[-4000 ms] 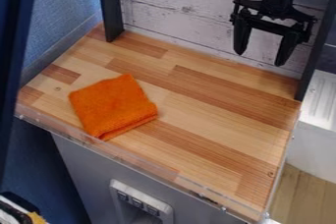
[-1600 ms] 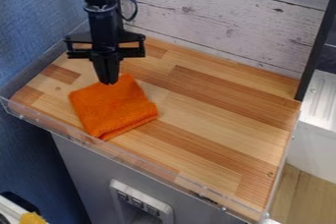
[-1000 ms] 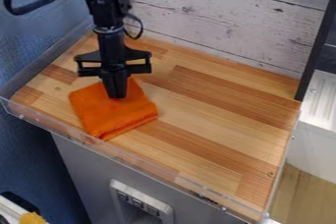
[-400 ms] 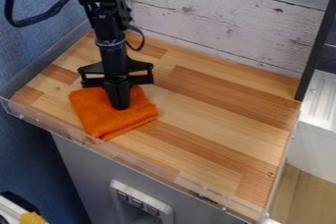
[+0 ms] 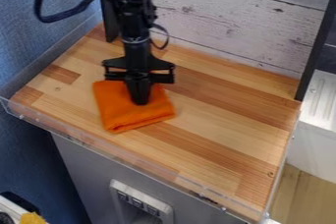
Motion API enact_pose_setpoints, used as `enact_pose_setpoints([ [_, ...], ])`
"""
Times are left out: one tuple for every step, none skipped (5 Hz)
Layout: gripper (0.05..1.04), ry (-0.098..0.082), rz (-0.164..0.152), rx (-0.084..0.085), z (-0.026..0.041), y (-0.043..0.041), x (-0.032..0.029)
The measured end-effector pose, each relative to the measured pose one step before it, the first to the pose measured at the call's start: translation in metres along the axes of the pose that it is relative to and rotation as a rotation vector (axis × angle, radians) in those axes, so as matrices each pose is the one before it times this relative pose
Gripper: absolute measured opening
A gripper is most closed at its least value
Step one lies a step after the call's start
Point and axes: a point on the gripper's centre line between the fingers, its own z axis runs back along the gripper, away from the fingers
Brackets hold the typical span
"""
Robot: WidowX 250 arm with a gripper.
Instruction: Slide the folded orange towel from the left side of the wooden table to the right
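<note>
Main change: the folded orange cloth (image 5: 125,116) has shifted. In the last short interval it has gone rightward and slightly up the frame, turning a little; in all earlier frames it lay in one place. The black two-finger gripper (image 5: 139,101) has travelled the same way with it, so the two appear to be moving together.

Position now: cloth left of centre on the light-and-dark striped wooden desk (image 5: 226,112), still folded into a rough square. Gripper stands over its upper right part, tips down against the fabric.

Gripper state: clenched, fingers together; they stood wide apart at upper right four seconds ago. From where I stand I cannot tell whether any fabric is pinched between them; no fold is seen rising.

Interpretation: contact seems firm enough to drag the cloth across the wood, likely by pressing from above. Sliding it over the desk looks to be underway, with only a short shift so far. Risk: tips could skid or bunch the top layer.
</note>
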Motion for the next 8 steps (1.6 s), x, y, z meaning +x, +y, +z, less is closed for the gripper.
enact_pose_setpoints([
  [0.059,-0.0178,-0.1015,0.0026,-0.00005,-0.02553,0.0051],
  [0.059,0.0016,-0.088,0.0039,-0.0007,-0.02241,0.00413],
  [0.059,0.0115,-0.0683,0.0085,0.00064,-0.01538,0.00357],
  [0.059,0.0158,-0.0531,0.0087,0.00038,-0.01329,0.002],
  [0.059,0.0152,-0.0404,0.0004,0.00016,-0.00735,0.00279],
  [0.059,0.003,-0.0235,-0.0007,-0.00012,-0.005,0.0067],
  [0.084,-0.0059,-0.0195,-0.0053,0.0001,-0.00143,0.00142],
  [0.239,0.017,-0.0051,-0.0031,0.00089,-0.00049,-0.00258],
])
